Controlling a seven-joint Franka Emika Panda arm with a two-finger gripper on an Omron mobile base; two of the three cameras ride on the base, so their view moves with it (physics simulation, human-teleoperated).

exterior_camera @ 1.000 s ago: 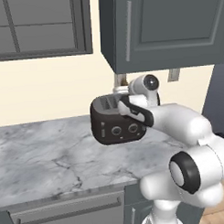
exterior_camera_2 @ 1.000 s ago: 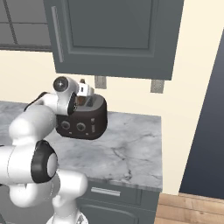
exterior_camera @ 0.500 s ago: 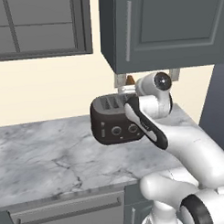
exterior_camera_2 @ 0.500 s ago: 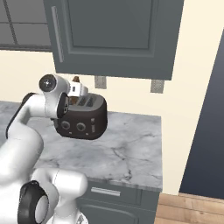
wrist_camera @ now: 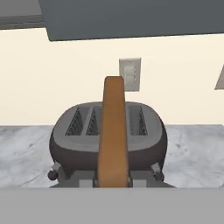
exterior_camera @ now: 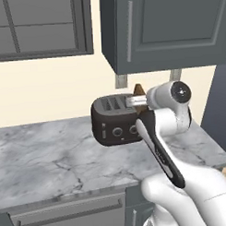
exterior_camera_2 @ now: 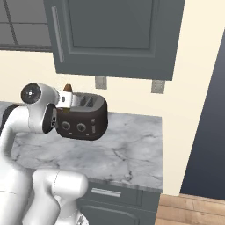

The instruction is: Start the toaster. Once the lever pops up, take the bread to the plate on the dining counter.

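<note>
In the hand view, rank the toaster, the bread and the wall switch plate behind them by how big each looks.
1. toaster: largest, spanning the middle of the frame.
2. bread: edge-on, tall and narrow; it sits nearest the camera, so it looks bigger than it is.
3. wall switch plate: smallest, farthest back.

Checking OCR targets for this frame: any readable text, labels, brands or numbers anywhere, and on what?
None readable.
The toaster: two round front knobs, no legible markings; a pale mark near its left front edge is too small to read.
Wall plate behind the bread: blank.
Cabinet doors and marble counter: no lettering.
</note>
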